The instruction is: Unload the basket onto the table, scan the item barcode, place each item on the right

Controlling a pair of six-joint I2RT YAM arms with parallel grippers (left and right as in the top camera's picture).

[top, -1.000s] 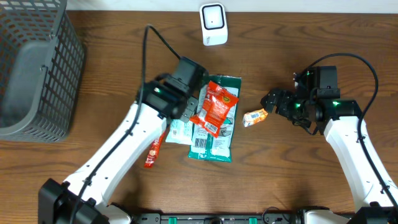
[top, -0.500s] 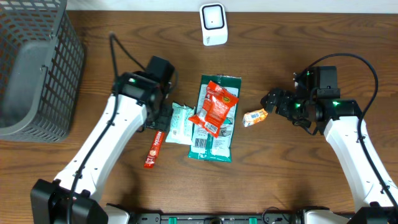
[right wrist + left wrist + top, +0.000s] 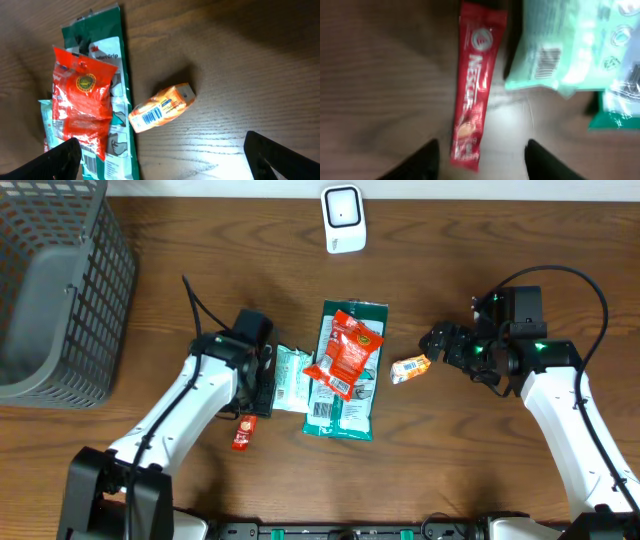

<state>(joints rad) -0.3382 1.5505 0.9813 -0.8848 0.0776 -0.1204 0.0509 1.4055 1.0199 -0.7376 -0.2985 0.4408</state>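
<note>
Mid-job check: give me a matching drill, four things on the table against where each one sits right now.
Things
1. red stick sachet
2. orange box
3. white scanner
4. grey basket

Places
a. at the table's far left
b. at the far edge, near the middle
c. just ahead of the left gripper
d. in front of the right gripper, apart from the green pack

Pairs: 1-c, 2-d, 3-b, 4-a

Red stick sachet [image 3: 472,85] lying flat
</note>
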